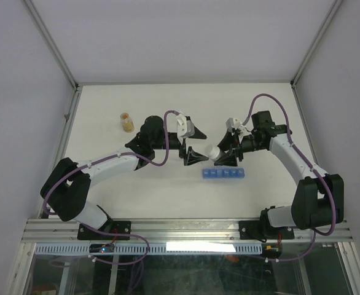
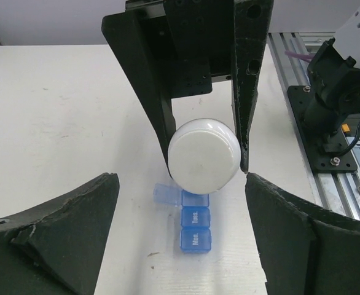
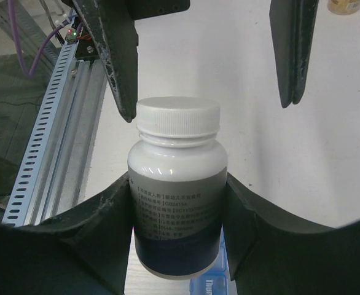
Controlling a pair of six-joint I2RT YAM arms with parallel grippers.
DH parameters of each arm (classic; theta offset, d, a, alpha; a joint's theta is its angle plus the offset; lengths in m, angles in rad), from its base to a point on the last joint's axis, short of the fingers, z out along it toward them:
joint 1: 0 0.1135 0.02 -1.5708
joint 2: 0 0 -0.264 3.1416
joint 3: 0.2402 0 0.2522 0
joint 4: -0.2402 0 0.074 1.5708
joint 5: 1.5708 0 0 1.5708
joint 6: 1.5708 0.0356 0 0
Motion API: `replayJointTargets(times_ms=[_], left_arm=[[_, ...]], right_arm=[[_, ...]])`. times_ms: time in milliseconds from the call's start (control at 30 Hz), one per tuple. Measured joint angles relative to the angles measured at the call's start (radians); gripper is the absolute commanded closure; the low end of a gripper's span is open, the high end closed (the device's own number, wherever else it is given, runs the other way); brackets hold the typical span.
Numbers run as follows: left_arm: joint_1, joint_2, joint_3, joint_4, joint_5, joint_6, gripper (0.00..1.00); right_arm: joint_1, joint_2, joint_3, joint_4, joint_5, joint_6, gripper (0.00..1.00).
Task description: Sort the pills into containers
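My right gripper [image 3: 177,184] is shut on a white pill bottle [image 3: 177,184] with a grey and dark-blue label, held by its body above the table. Its white screw cap [image 2: 204,153] points at my left gripper [image 2: 182,177], which is open; the fingers [image 3: 115,55] flank the cap without touching it. The containers are a blue pill-organizer strip [image 1: 223,174] lying on the table just below the bottle. Its "Mon." and "Tues." lids [image 2: 194,228] are closed and one lid [image 2: 168,193] further along stands open. No pills are in view.
A small clear bottle with orange-tan contents [image 1: 126,121] stands at the back left. Metal rails [image 1: 186,230] run along the table's near edge, with the right arm's base [image 2: 330,110] bolted there. White walls close in the sides and back.
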Motion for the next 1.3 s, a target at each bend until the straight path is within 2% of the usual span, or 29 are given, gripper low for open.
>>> replayJointTargets(times_ms=[567,800,1033,1267,1300], left_arm=[[0.000,0.037,0.005,0.069,0.070,-0.071,0.42],[0.000,0.040,0.006,0.095,0.090,-0.111,0.67],[0.001,0.043,0.006,0.114,0.093,-0.164,0.83],[-0.026,0.026,-0.024,0.116,-0.015,-0.245,1.00],[-0.032,0.021,-0.029,0.113,-0.038,-0.262,1.00]], right_arm=[[0.008,0.004,0.005,-0.012,0.000,-0.014,1.00],[0.008,0.005,0.006,-0.014,0.000,-0.014,1.00],[0.008,0.005,0.010,-0.018,0.000,-0.014,1.00],[0.005,0.011,0.010,-0.027,0.014,-0.014,1.00],[0.005,0.012,0.010,-0.027,0.016,-0.014,1.00]])
